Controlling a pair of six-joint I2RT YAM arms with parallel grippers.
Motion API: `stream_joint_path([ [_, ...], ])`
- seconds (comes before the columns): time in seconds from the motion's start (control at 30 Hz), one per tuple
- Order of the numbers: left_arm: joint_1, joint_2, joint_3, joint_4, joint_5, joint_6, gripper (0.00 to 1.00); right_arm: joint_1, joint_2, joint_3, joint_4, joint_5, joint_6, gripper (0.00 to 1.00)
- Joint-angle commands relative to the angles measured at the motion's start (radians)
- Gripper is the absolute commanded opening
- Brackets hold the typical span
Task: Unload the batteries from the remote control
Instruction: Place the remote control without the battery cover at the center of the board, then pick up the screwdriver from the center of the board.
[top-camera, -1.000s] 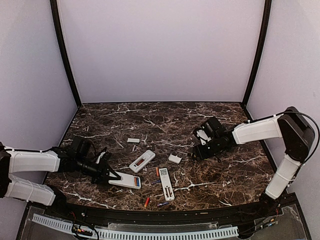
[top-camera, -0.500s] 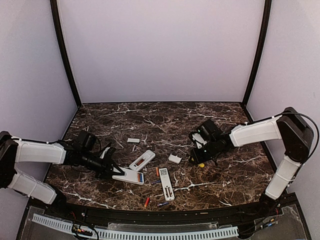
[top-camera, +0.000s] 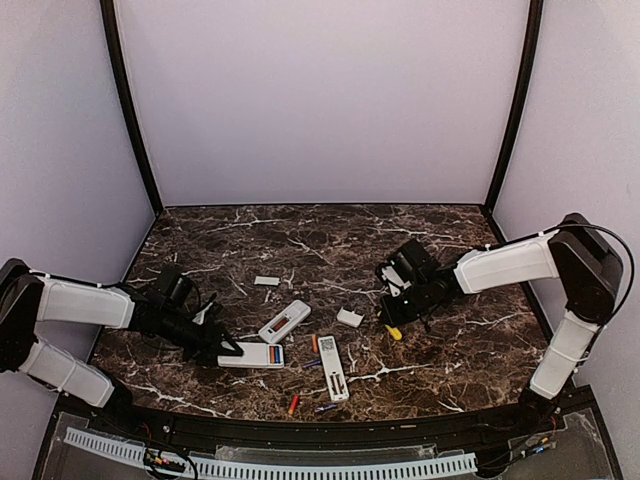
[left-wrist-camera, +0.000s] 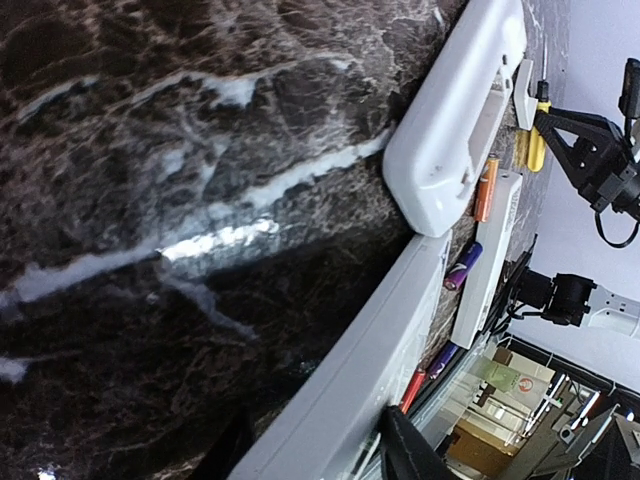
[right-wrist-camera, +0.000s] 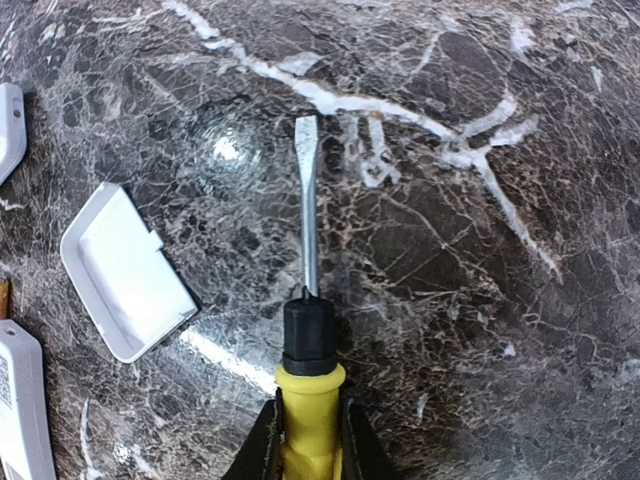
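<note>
1. Batteries (top-camera: 272, 356), one orange-red and one blue, sit in the open bay of the remote (top-camera: 250, 355). The remote lies flat just ahead of the left claw (top-camera: 230, 349), and the bay is at the end farthest from the claw's tips.
2. The left claw's fingers (left-wrist-camera: 405, 450) straddle the near end of that remote. I cannot tell whether they press it or stand clear.
3. Farther out from the left claw, past the remote, an orange cell (top-camera: 314, 343) and a blue cell (top-camera: 312, 362) lie just beside a third remote (top-camera: 332, 367). A second remote (top-camera: 284, 322) lies near them.
4. An orange-red cell (top-camera: 293, 404) and a purple cell (top-camera: 325, 408) lie near the table's (top-camera: 450, 250) front edge.
5. The right claw (right-wrist-camera: 310, 445) is clamped on the yellow handle of a screwdriver (right-wrist-camera: 309, 335), with the blade pointing straight ahead of it over the marble.
6. A white cover plate (right-wrist-camera: 125, 270) lies ahead of the right claw, off to one side of the blade and apart from it.
7. The right claw is well apart from the loaded remote.
</note>
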Motion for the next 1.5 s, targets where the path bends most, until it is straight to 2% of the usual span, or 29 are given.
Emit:
stream_joint_path([
  [0.0, 0.009, 0.011, -0.025, -0.065, -0.068, 0.009, 0.42, 0.014, 0.029, 0.002, -0.021, 0.003, 0.008, 0.12],
  [0.1, 0.009, 0.005, -0.014, -0.083, -0.092, 0.023, 0.46, 0.014, 0.029, -0.003, -0.017, 0.003, 0.011, 0.05],
  [0.2, 0.010, -0.032, 0.006, -0.135, -0.142, 0.037, 0.60, 0.014, 0.021, -0.007, -0.009, 0.003, 0.018, 0.00],
  [0.33, 0.017, -0.100, 0.037, -0.216, -0.250, 0.052, 0.76, 0.014, -0.015, -0.017, 0.002, 0.001, 0.026, 0.00],
  [0.47, 0.021, -0.183, 0.074, -0.279, -0.342, 0.056, 0.82, 0.012, -0.083, -0.019, 0.004, 0.000, 0.018, 0.00],
  [0.6, 0.021, -0.269, 0.151, -0.334, -0.399, 0.096, 0.83, 0.012, -0.167, -0.021, 0.017, -0.033, -0.007, 0.00],
  [0.7, 0.021, -0.303, 0.209, -0.317, -0.334, 0.170, 0.81, 0.016, -0.225, -0.018, 0.041, -0.093, -0.039, 0.00],
  [0.87, 0.018, -0.276, 0.315, -0.280, -0.122, 0.227, 0.79, 0.083, -0.274, 0.006, 0.086, -0.166, -0.107, 0.00],
  [1.0, -0.001, -0.248, 0.337, -0.165, 0.021, 0.154, 0.79, 0.151, -0.258, 0.060, 0.097, -0.184, -0.134, 0.00],
  [1.1, -0.020, -0.217, 0.320, -0.017, 0.117, 0.051, 0.78, 0.197, -0.224, 0.110, 0.114, -0.198, -0.144, 0.00],
  [1.47, -0.115, -0.110, 0.312, 0.186, 0.160, -0.064, 0.75, 0.316, -0.064, 0.296, 0.127, -0.223, -0.204, 0.00],
])
